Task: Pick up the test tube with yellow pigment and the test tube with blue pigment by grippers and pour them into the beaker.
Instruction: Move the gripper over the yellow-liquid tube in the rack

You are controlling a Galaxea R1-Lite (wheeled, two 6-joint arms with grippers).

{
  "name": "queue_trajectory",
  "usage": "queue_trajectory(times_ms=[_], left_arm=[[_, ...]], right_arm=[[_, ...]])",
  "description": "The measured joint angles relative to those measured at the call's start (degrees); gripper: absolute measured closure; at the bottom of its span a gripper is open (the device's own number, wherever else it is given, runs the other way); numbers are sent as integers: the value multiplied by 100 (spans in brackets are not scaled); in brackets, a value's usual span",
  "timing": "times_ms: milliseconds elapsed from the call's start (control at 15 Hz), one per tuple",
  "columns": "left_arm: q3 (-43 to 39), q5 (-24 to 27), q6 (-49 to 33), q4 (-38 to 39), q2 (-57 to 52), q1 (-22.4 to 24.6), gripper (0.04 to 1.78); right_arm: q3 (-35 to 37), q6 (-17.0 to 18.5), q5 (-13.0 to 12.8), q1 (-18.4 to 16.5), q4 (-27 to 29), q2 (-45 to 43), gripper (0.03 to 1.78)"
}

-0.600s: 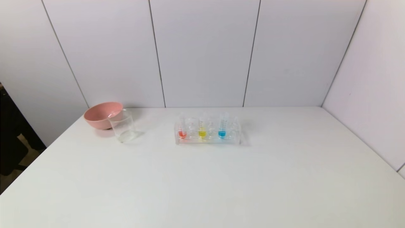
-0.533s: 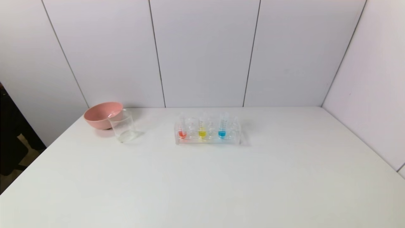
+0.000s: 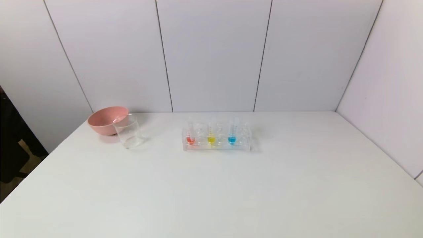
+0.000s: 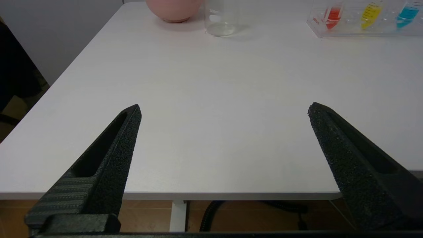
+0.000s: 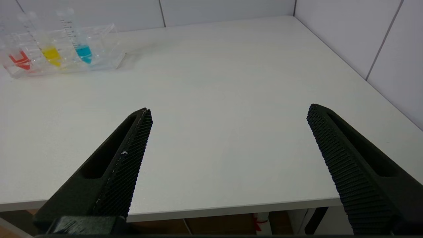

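Far across the surface (image 3: 211, 198) from both spread, empty end effectors, left (image 4: 223, 110) and right (image 5: 228, 112), your yellow tube (image 3: 211, 132) and blue tube (image 3: 232, 131) stand upright in the rack (image 3: 216, 147), with the beaker (image 3: 129, 131) off toward your left arm's side.

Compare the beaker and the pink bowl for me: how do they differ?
The beaker is clear with straight sides; the pink bowl is opaque and rounded. The beaker is narrower and taller, the bowl wider and lower. The beaker stands nearer the rack, in front of the bowl. Both sit upright and look empty.
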State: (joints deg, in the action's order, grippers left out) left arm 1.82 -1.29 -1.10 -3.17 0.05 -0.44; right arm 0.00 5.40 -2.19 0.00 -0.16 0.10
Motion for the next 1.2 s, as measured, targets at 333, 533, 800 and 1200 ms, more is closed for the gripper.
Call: queue_trajectory(times_ms=[333,533,800,1200], left_arm=[[805,178,9,-210,143,0,6],[1378,280,6,-189,660,-16,6],[2114,322,-77,133,1838,-240,6],[2632,316,-278,2164,4570,-400,6]], right_arm=[[0,-2,0,0,0,0,10],[0,0,0,0,0,0,10],[0,2,0,0,0,0,10],[0,-2,0,0,0,0,10]])
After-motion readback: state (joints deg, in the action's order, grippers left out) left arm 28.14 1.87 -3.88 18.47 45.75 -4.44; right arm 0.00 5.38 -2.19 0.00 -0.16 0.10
